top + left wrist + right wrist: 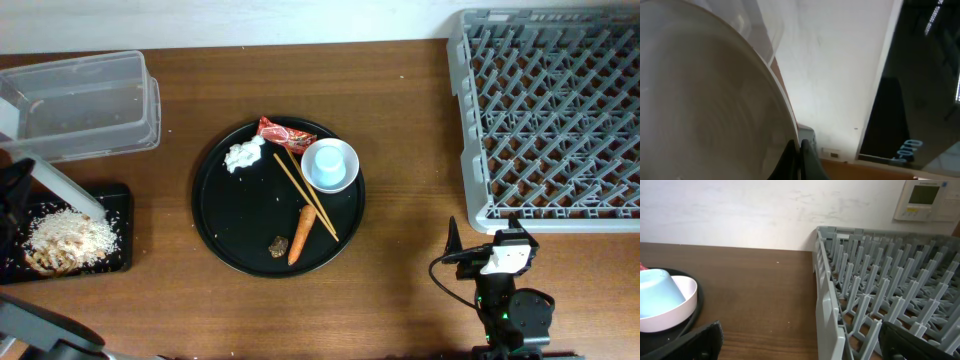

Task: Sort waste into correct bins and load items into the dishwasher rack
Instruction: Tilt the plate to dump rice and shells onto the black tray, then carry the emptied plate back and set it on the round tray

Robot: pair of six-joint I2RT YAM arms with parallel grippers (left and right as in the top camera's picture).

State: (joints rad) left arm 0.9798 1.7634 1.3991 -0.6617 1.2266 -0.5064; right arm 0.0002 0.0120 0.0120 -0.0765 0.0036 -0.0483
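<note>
My left gripper (25, 178) is shut on the rim of a round white plate (66, 188), held tilted over the flat black tray (118, 200). Pale rice with brown bits (68, 240) lies piled in that tray. In the left wrist view the plate (700, 100) fills the left side, with the jaws (800, 160) pinched on its edge. The clear tub (80, 105) stands behind. My right gripper (495, 262) is open and empty by the grey dishwasher rack's (550, 120) front left corner; its fingers (810, 347) straddle the rack wall (827, 295).
The large round black tray (225, 215) holds a crumpled tissue (243, 155), a red wrapper (287, 132), a light-blue cup (328, 163) in a small white bowl, two chopsticks (305, 195), an orange carrot (302, 235) and a brown food bit (278, 246).
</note>
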